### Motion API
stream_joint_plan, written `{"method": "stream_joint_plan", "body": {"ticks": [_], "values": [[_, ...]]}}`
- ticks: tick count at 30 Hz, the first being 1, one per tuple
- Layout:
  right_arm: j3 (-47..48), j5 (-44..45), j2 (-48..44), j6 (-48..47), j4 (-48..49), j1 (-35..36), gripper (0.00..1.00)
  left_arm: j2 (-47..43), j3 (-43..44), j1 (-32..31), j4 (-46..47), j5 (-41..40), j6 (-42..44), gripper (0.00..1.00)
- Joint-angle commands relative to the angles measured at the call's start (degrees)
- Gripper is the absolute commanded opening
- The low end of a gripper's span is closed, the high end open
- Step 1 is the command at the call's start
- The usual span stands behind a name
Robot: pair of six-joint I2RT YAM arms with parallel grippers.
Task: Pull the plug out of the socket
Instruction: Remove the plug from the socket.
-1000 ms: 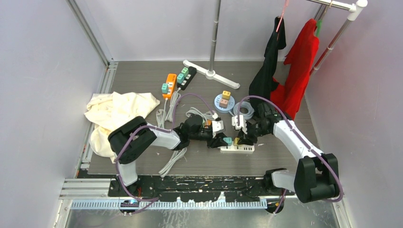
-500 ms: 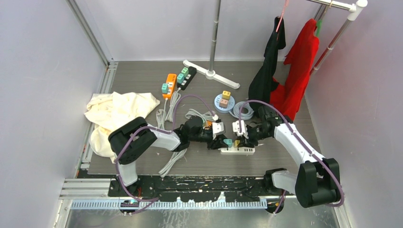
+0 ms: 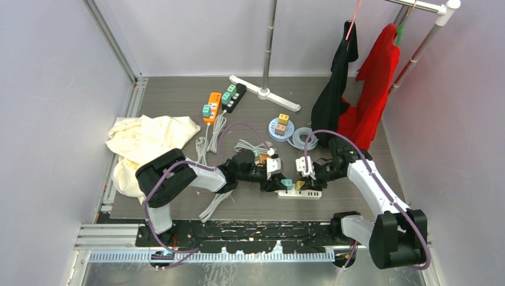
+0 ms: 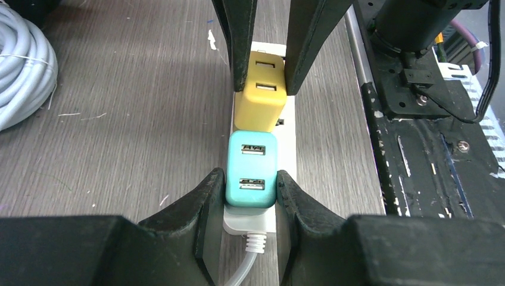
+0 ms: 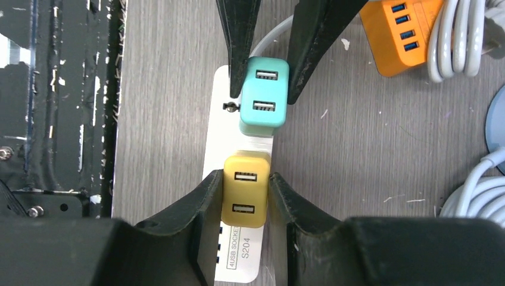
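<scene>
Beside teal plug (image 4: pixel 252 170) (gripped), yellow plug (image 4: pixel 260 98)

Bright, even overhead light in all views. Shadows on the grey wood-grain desk (image 3: pixel 178 98) lie soft and faint. Wrist views are sharp; their bottom edges go dark.

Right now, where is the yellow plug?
In the top view, the yellow plug sits on the white power strip at front centre, just right of the teal plug, clamped in the right end effector.
</scene>
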Motion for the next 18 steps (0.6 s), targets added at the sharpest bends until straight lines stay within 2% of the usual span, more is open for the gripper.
{"method": "stream_joint_plan", "body": {"ticks": [1, 5, 7, 9, 15, 18], "values": [[0.4, -1.4, -1.2, 0.2, -4.0, -0.2, 0.01, -1.4, -2.5, 1.3, -5.3, -0.9, 0.2, 0.00], [2.7, -3.7, -0.4, 11.8, 4.0, 0.1, 0.01, -1.6, -2.6, 1.4, -5.3, -0.7, -0.5, 0.00], [3.7, -3.7, -0.3, 14.0, 5.9, -0.2, 0.01, -1.9, -3.0, 1.3, -5.3, -0.7, -0.8, 0.00], [4.3, -2.9, -0.6, 13.6, 5.0, -1.0, 0.01, -2.3, -3.4, 1.3, -5.3, -0.9, -1.0, 0.00], [2.1, 1.2, -3.7, 2.4, -5.3, -3.1, 0.01, -3.0, -4.0, 1.4, -5.6, -0.8, -1.4, 0.00], [0.0, 1.6, -6.0, 0.9, -7.4, -3.2, 0.01, -3.2, -3.8, 1.4, -6.4, -0.7, -1.3, 0.00]]}}
